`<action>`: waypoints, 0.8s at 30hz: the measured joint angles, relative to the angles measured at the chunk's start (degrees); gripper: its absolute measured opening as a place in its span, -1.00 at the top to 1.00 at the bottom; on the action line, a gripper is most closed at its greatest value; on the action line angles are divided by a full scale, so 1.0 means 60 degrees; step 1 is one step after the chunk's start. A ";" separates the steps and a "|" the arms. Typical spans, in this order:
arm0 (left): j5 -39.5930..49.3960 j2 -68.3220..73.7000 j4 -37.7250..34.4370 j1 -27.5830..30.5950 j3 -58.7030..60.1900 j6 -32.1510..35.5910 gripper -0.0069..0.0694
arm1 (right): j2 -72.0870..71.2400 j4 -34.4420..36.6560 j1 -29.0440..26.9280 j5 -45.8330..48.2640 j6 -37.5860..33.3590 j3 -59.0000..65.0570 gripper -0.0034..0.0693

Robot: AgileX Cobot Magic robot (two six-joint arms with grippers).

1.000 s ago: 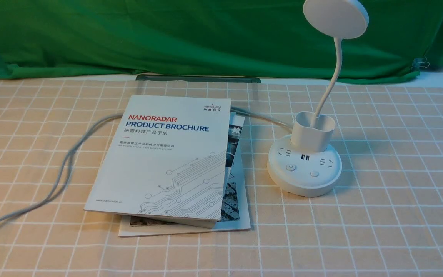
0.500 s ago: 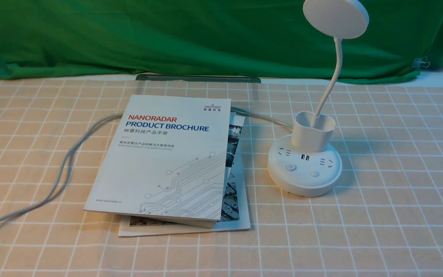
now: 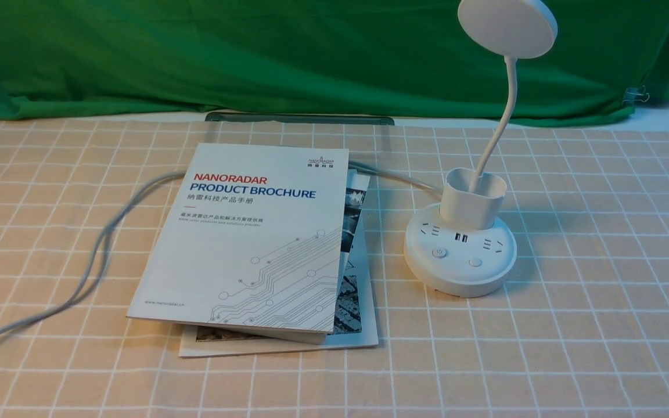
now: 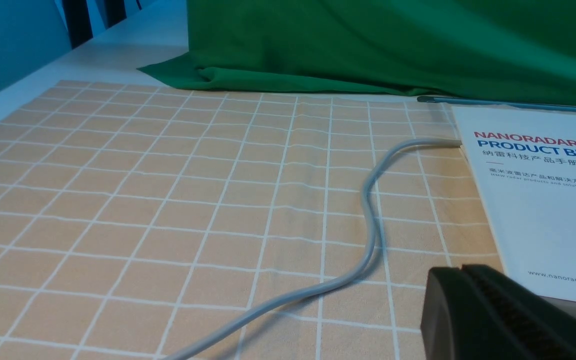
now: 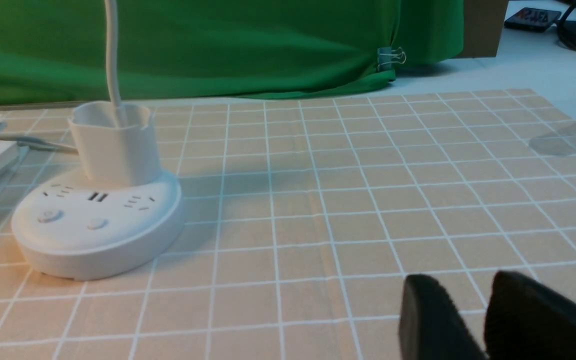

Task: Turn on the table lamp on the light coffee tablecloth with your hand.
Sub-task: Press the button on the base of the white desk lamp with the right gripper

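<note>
Lamp: upright on tablecloth, right of brochure, cord trailing left. We see left tool fingers together; right tool fingers slightly apart, clear of lamp.

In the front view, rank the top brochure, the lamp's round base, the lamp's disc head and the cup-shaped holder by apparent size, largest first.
1. top brochure
2. round base
3. disc head, cut off by the frame's top edge, so its place against the base is unsure
4. cup-shaped holder
</note>
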 joint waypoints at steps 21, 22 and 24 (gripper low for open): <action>0.0000 0.0000 0.0000 0.0000 0.0000 0.0000 0.76 | 0.0000 0.1712 0.0000 -0.0865 0.7783 0.0000 0.24; 0.0000 0.0000 0.0000 0.0000 0.0000 0.0000 0.76 | 0.0000 0.1719 0.0000 -0.0825 0.7805 0.0000 0.24; 0.0000 0.0000 0.0000 0.0000 0.0000 0.0000 0.76 | 0.0000 0.1682 0.0000 -0.0735 0.7654 0.0000 0.24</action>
